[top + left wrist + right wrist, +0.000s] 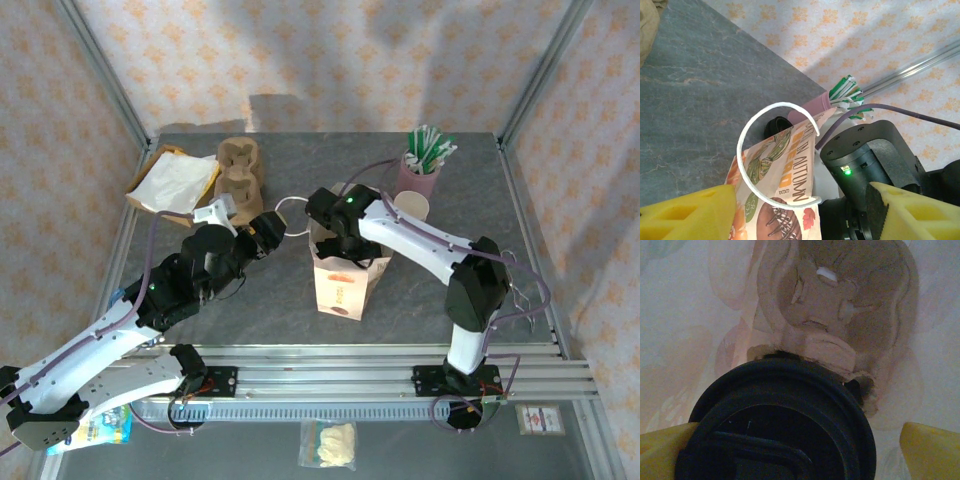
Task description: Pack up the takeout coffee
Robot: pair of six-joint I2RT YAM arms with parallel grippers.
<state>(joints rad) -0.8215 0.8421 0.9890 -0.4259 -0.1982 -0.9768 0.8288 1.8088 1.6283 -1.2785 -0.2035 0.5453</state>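
The takeout coffee (775,425) shows its round black lid from above, seated in a brown moulded cup carrier (840,315) at the bottom of the printed paper bag (345,285). My right gripper (800,440) reaches down into the bag and stands open, with its yellow fingers (930,450) spread wider than the lid and a gap on the right side. My left gripper (268,232) hovers open beside the bag's left upper edge. In the left wrist view the bag (785,175) and its white loop handle (747,135) lie between the yellow fingers (685,212).
A pink cup of green-and-white straws (420,165) and a stack of white cups (411,207) stand behind the bag on the right. A spare cardboard carrier (240,170) and flat paper bags (175,185) lie at the back left. Loose black lids (775,125) sit behind the bag.
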